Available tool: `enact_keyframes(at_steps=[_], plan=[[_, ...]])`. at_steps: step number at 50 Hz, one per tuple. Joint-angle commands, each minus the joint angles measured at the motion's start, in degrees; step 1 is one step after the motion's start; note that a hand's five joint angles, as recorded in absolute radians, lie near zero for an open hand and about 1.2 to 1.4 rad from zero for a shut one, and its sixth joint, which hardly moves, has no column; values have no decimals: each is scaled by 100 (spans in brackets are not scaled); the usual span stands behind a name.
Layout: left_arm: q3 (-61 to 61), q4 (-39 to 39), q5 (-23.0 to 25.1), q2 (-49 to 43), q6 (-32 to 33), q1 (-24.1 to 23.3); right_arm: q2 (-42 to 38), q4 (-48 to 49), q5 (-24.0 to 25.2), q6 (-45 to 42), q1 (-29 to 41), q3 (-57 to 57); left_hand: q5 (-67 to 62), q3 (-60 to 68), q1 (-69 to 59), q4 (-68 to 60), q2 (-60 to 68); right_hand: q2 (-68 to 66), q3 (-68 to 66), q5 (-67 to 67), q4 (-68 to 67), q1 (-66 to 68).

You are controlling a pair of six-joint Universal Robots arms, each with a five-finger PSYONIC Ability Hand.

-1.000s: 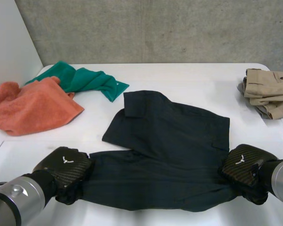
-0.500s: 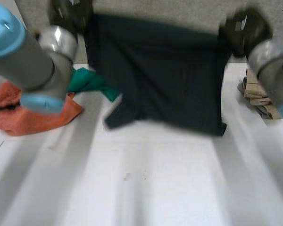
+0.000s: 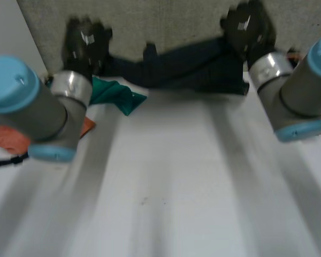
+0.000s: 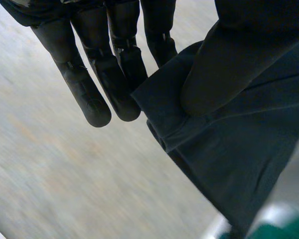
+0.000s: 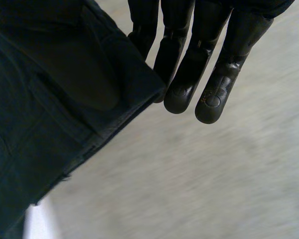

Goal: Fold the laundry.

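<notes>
Item: dark garment (image 3: pixel 187 67), hanging above the desk's (image 3: pixel 176 187) far edge between my left hand (image 3: pixel 85 43) and right hand (image 3: pixel 250 27), thumb and fingers (image 4: pixel 117 74) pinching a corner each. Green cloth (image 3: pixel 115 93) partly hidden behind the left arm.

No legible txt; blurred white logo on left robot hand (image 3: pixel 85 44), right robot hand (image 3: pixel 250 28)

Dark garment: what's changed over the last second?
The left hand and right hand lifted the dark garment from the near side of the table and swung it up and away. It now hangs stretched between them, each hand pinching an end. The green cloth and orange towel haven't moved.
</notes>
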State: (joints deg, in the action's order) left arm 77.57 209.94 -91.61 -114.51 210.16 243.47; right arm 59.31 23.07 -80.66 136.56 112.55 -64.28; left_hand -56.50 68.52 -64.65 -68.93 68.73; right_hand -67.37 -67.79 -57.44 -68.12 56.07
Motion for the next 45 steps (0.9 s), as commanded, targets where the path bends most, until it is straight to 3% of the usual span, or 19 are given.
enact_keyframes(at_steps=[1,7,16,23,29,35,39,40,41,45], plan=[[1487,-627,-286,-27,42,-167,-438,-1365,32,2,-23,-787,-1350,1148,-1535,-1107,1127,-1263,-1221,-1256,-1188,2393],[2165,-1762,-375,157,-19,-273,-228,-2455,6,-16,-49,-1411,-1350,1148,-1535,-1107,1127,-1263,-1221,-1256,-1188,2393],[2912,-3213,-419,1308,-46,-361,1062,-4080,23,-95,-76,-2413,-1350,1148,-1535,-1107,1127,-1263,-1221,-1256,-1188,2393],[3159,-4118,-410,2126,-28,-879,1819,-5126,6,-708,-163,-3054,-1350,1148,-1535,-1107,1127,-1263,-1221,-1256,-1188,2393],[3264,-4979,-419,2258,-98,-1292,2242,-5480,-21,-1342,-488,-3688,-1350,1148,-1535,-1107,1127,-1263,-1221,-1256,-1188,2393],[3168,-5024,-454,2276,-327,-1469,2295,-5401,50,-1457,-647,-4110,-1350,1148,-1535,-1107,1127,-1263,-1221,-1256,-1188,2393],[2931,-5007,-612,2284,-283,-1434,2304,-5226,50,-1457,-804,-4128,1229,-1431,1044,1472,-1452,-1263,-1221,-1256,-1188,2393],[2800,-5015,-647,2276,-274,-1399,2304,-5173,50,-1457,-831,-4119,3869,-4072,3684,4113,-4092,-1263,-1221,-1256,-1188,2393],[2712,-5007,-648,2267,-265,-1381,2304,-5112,59,-1457,-857,-4111,4778,-4981,4593,5022,-5001,-1263,-1221,-1256,-1188,2393],[2193,-4753,-595,2206,-151,-1276,2304,-4821,102,-1405,-875,-4076,5173,-5375,4988,5416,-5396,-1263,-1221,-1256,-1188,2393]])
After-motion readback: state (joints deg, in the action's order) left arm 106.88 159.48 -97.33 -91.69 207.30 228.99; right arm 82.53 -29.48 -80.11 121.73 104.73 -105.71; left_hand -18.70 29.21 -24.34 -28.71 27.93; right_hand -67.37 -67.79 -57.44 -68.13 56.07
